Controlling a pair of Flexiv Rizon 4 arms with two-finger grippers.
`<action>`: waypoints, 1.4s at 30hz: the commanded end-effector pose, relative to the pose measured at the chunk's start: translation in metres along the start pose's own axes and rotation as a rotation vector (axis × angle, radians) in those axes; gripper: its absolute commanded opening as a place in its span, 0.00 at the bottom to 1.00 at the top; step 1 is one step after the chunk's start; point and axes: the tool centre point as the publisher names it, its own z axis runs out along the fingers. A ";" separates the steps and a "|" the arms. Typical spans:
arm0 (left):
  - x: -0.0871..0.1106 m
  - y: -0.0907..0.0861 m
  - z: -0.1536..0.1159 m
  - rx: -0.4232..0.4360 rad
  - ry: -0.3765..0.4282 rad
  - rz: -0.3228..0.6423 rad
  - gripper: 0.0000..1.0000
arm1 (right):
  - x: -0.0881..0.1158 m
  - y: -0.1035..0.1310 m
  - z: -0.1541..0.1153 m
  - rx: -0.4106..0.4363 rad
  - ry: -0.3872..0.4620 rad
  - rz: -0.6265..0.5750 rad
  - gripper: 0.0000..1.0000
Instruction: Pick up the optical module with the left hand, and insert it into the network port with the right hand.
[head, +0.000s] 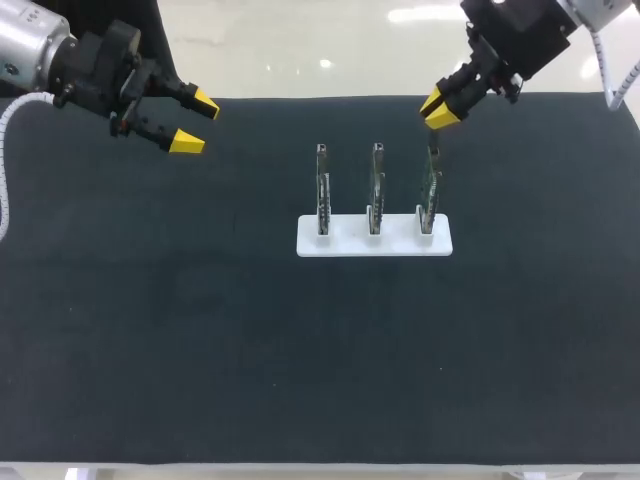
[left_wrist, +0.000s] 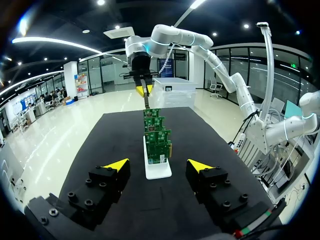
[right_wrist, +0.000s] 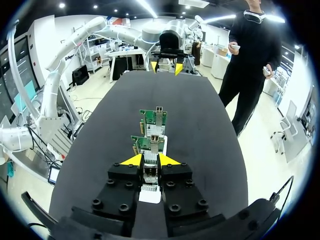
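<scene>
1. Right gripper (head: 437, 108) clamped on optical module (head: 433, 150), which stands upright at the top edge of rightmost card (head: 428, 195).
2. Left gripper (head: 195, 122) spread wide, hovering well left of white rack (head: 340, 243).
3. Three cards upright in rack.

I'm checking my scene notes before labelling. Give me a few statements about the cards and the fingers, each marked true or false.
1. Three circuit cards stand upright in the white holder. True.
2. The left gripper has its fingers shut on a card. False: they are open and empty, away from the holder.
3. The right gripper is above the card at the holder's right end. True.
4. The right gripper is empty. False: its fingers pinch the optical module.
</scene>
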 end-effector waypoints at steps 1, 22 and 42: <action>0.000 0.001 0.000 0.003 0.003 0.000 1.00 | 0.000 0.003 0.000 0.007 0.002 0.002 0.00; 0.000 0.001 0.000 0.003 0.003 0.000 1.00 | 0.002 0.007 0.001 0.015 -0.002 0.007 0.00; 0.000 0.001 0.000 0.003 0.003 0.000 1.00 | 0.005 0.005 0.000 0.010 -0.006 -0.002 0.00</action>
